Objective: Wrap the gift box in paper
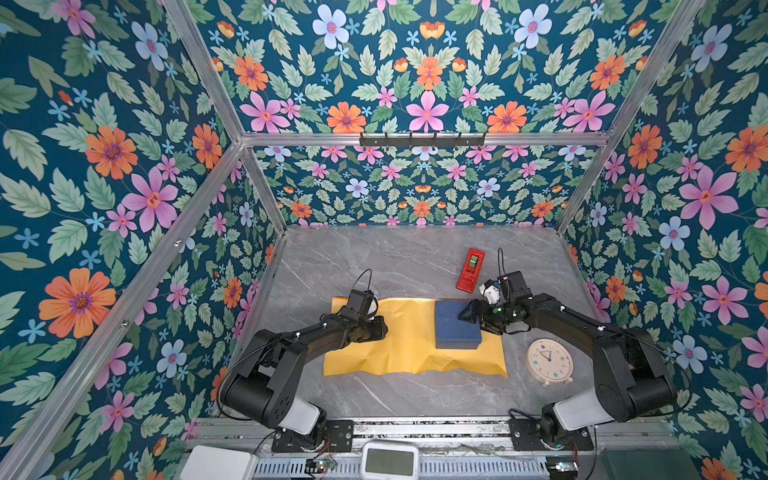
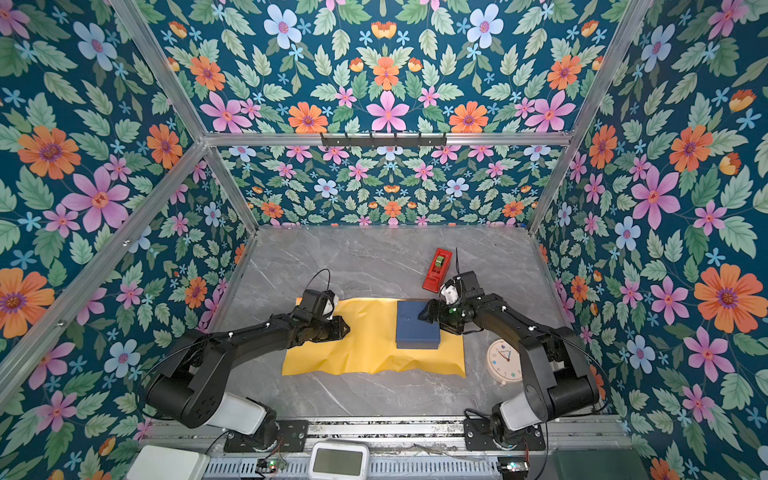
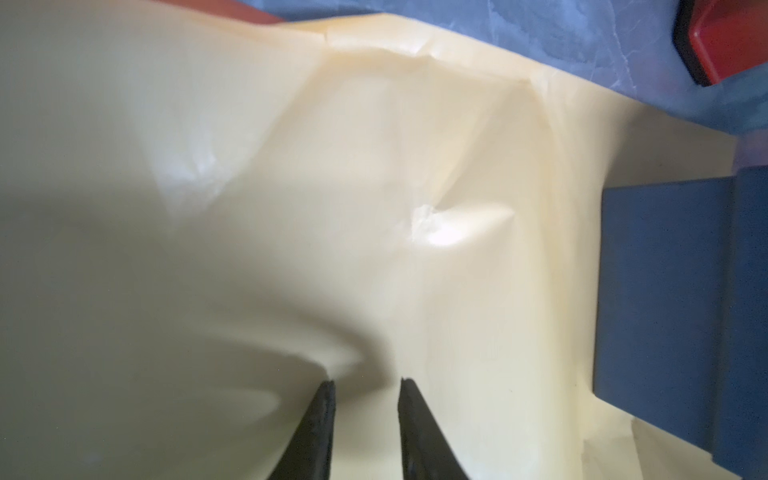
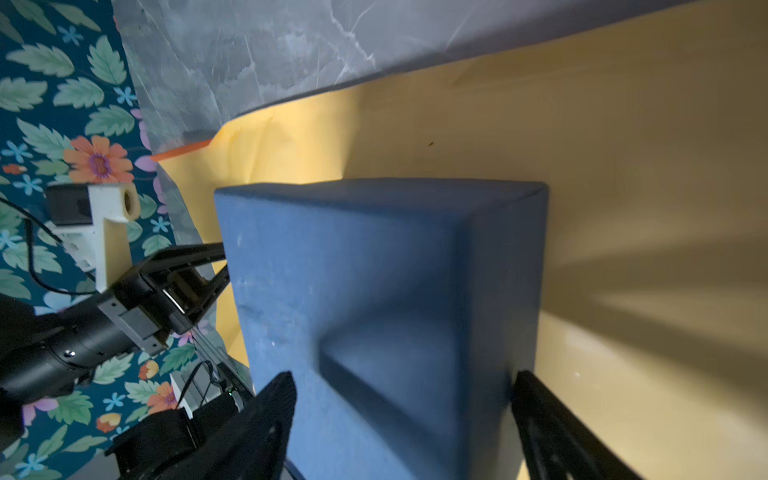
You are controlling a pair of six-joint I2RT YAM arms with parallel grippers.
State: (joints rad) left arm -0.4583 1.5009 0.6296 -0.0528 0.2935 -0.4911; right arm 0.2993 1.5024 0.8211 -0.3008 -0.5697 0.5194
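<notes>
Inventory by count:

- Desk (image 1: pixel 374 257): one.
- Robot arms: two, a left arm (image 1: pixel 307 334) and a right arm (image 1: pixel 569 316).
- Fingers: two per arm, four in total, seen as the left fingers (image 3: pixel 322 432) and the right fingers (image 4: pixel 266 432).
- Gift box (image 1: pixel 455 328): one.
- Paper (image 1: pixel 399 345): one sheet.
- Red tape dispenser (image 1: pixel 471 270): one.
- Round clock (image 1: pixel 549 360): one.
- White box (image 1: pixel 220 463) at the front edge: one.
- Small screen unit (image 1: pixel 390 461) at the front edge: one.
- Hook rail (image 1: pixel 422 140) on the back wall: one, carrying six hooks.

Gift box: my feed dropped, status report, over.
Left gripper open over paper. Right gripper wide astride gift box, grip unclear. Box on paper, unwrapped. Clock beside paper, apart.
</notes>
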